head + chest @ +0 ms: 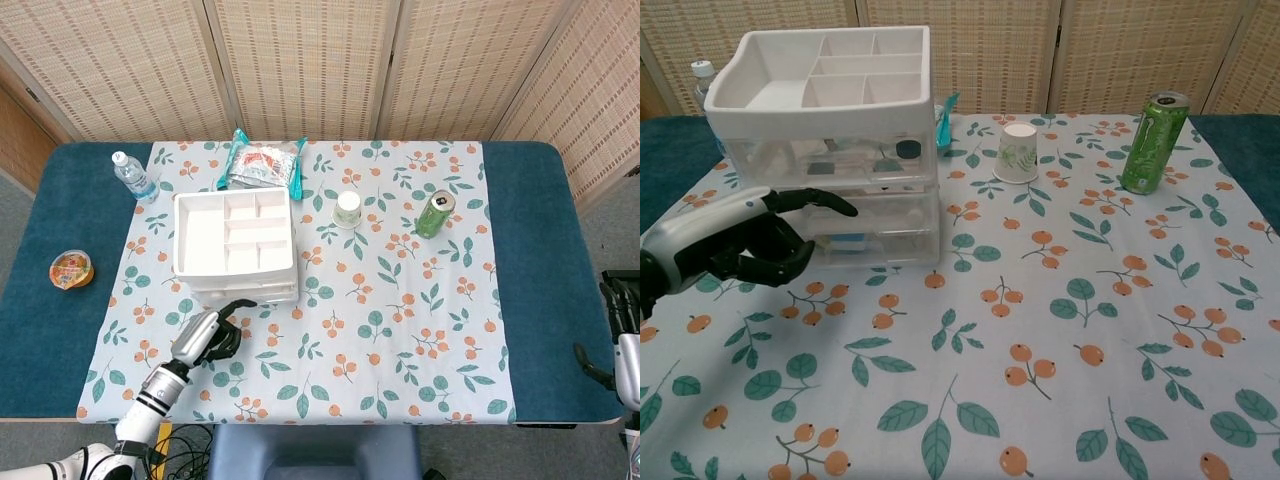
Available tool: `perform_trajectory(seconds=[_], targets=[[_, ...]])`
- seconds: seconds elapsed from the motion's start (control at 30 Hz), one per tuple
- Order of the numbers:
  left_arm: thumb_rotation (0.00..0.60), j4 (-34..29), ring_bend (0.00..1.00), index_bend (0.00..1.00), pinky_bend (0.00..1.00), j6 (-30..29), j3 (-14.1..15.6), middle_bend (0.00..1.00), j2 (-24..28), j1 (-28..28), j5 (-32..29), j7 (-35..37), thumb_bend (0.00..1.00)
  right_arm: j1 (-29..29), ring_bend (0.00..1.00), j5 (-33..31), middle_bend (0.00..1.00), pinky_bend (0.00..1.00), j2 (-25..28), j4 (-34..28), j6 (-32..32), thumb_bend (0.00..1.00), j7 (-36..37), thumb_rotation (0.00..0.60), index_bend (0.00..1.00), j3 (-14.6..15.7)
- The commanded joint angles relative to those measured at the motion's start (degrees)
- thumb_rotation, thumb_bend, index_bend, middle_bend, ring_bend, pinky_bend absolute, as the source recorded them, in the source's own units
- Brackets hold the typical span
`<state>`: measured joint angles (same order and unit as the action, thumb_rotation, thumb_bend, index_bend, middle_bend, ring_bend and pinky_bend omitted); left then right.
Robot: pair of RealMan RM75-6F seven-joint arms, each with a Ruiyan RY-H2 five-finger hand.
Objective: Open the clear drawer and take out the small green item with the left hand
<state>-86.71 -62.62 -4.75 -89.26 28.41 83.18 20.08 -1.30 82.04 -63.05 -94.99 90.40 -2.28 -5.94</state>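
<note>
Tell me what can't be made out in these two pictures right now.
- Small green item: chest view, not identifiable through the clear drawer unit's cloudy fronts.
- Left hand fingertip contact with the drawer: unclear in both views.
- Right hand: head view, cut off by the frame edge; absent from chest view.
- Snack bag label: too small.

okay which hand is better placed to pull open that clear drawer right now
Left. The left hand sits right in front of the clear drawer unit, one finger stretched toward it. The right hand hangs off the table's far right edge, away from the drawers.
</note>
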Motion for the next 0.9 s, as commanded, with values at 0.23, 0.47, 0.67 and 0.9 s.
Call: perform_trajectory(seconds=[0.23, 0.47, 0.67, 0.9], targets=[[0.6, -2.0, 0.93, 0.21, 1.0, -1.7, -0.7, 0.9, 2.3, -0.1, -1.3, -9.5, 0.63, 0.1, 0.03, 0.0, 0.0, 0.06, -0.3, 0.2, -0.2, 0.34, 0.2, 0.6, 0.0, 0.0], [0.6, -1.2, 0.92, 0.21, 1.0, -3.1, -1.0, 0.9, 1.3, -0.3, -1.6, -11.7, 0.63, 0.1, 0.03, -0.1, 0.0, 0.06, -0.3, 0.3, -0.4, 0.34, 0.3, 0.6, 0.0, 0.0], [0.6, -0.2, 0.92, 0.21, 1.0, -3.8, -0.9, 0.9, 0.9, -0.2, -1.1, -14.5, 0.63, 0.1, 0.03, -0.2, 0.0, 0.06, -0.3, 0.3, -0.5, 0.34, 0.3, 0.6, 0.0, -0.1], [0.6, 1.4, 0.92, 0.21, 1.0, -4.3, -0.5, 0.9, -0.3, 0.0, -0.5, -17.4, 0.63, 0.1, 0.03, -0.2, 0.0, 0.06, -0.3, 0.3, -0.6, 0.34, 0.4, 0.6, 0.0, -0.1]])
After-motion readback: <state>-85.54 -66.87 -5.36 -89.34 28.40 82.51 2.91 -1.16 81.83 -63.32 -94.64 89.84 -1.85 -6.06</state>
